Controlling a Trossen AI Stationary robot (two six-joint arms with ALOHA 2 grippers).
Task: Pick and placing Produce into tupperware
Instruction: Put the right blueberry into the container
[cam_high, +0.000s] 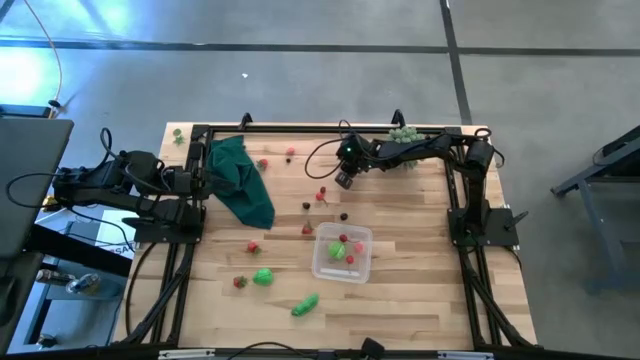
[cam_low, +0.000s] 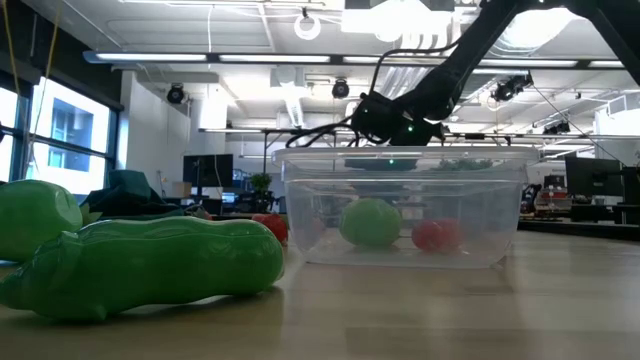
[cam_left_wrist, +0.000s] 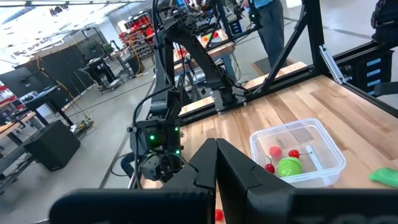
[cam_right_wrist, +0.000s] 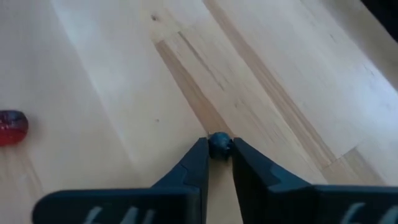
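My right gripper (cam_right_wrist: 219, 158) hangs over the far middle of the counter (cam_high: 420, 310), fingers (cam_right_wrist: 193, 163) nearly closed and pinching 1 small dark berry (cam_right_wrist: 219, 144) at their tips, down at the wood. In the high view that gripper (cam_high: 345, 178) sits at the end of my right arm, which reaches leftward from the far right corner, near the pale green spiky plant (cam_high: 403, 133). My left gripper (cam_high: 200, 180) waits at the left edge beside the dark green cloth (cam_high: 243, 180); its fingers (cam_left_wrist: 239, 171) are pressed together and hold nothing. The tupperware (cam_high: 342, 254) stands right of centre, toward the near side, well apart from my right gripper. It holds 1 green round piece (cam_low: 369, 222) and at least 2 red pieces (cam_low: 436, 235). Loose produce lies scattered: a green pod (cam_high: 305, 304) at the near edge, a green lump (cam_high: 262, 277) left of the tupperware, small red pieces (cam_high: 253, 246) between cloth and tupperware, and a red berry (cam_right_wrist: 12, 126) on the wood left of my right gripper's fingers.
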